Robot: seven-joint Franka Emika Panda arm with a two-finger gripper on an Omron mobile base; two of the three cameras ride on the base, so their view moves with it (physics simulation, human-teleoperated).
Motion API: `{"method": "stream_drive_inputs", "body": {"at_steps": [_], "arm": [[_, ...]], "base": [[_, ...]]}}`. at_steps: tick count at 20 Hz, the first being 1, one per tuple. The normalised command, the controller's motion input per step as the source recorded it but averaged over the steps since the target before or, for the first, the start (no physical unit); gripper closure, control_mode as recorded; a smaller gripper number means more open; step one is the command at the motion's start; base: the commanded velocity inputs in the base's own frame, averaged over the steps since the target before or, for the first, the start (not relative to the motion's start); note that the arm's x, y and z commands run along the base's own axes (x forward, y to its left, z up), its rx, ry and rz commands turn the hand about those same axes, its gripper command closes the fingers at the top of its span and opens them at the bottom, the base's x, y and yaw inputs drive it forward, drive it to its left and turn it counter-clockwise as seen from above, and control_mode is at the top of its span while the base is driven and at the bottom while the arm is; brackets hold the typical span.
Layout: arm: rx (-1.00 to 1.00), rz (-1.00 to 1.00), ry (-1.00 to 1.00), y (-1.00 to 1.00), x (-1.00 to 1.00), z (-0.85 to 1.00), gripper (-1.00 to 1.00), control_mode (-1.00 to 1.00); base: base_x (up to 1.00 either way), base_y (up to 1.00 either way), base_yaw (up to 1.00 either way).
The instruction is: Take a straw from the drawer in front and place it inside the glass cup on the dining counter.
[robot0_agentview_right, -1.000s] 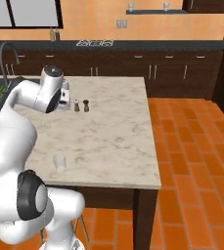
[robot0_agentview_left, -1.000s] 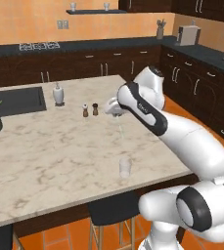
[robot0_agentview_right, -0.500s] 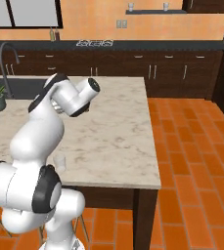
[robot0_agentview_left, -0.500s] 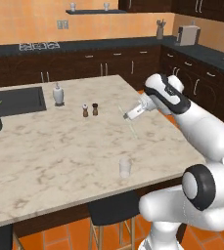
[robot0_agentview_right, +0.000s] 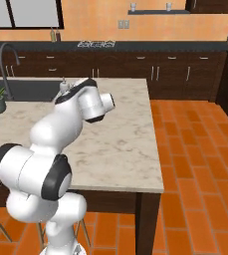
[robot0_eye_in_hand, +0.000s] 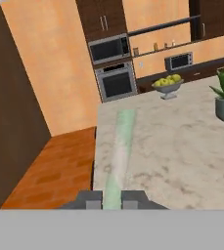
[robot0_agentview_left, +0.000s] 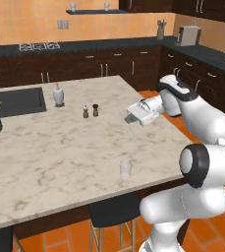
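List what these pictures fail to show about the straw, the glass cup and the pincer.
- Pincer: in the right base view the arm's own white links cover it.
- Straw: a faint thin line in the left base view; its tip and angle are too small to judge.
- Glass cup: hidden behind the robot's body in the right base view.
- Straw's lower end in the hand view: cut off between the fingertips.
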Motion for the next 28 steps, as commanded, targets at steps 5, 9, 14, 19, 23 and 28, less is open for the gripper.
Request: {"method": "stream_drive_inputs", "body": {"at_steps": [5, 9, 14, 19, 23, 28], "arm": [[0.26, 0.28, -0.12, 0.0, -0.23, -0.25, 1.0, -1.0], [0.09, 0.23, -0.21, 0.0, -0.23, -0.33, 1.0, -1.0], [0.03, 0.12, -0.21, 0.0, 0.09, -0.07, 1.0, -1.0], [0.11, 0.09, -0.11, 0.0, 0.0, -0.23, 1.0, -1.0], [0.17, 0.05, -0.04, 0.0, -0.03, -0.22, 1.0, -1.0], [0.1, 0.0, 0.0, 0.0, 0.0, -0.32, 1.0, -1.0]], "base": [[0.0, 0.0, 0.0], [0.0, 0.0, 0.0], [0.0, 0.0, 0.0], [0.0, 0.0, 0.0], [0.0, 0.0, 0.0], [0.0, 0.0, 0.0]]}}
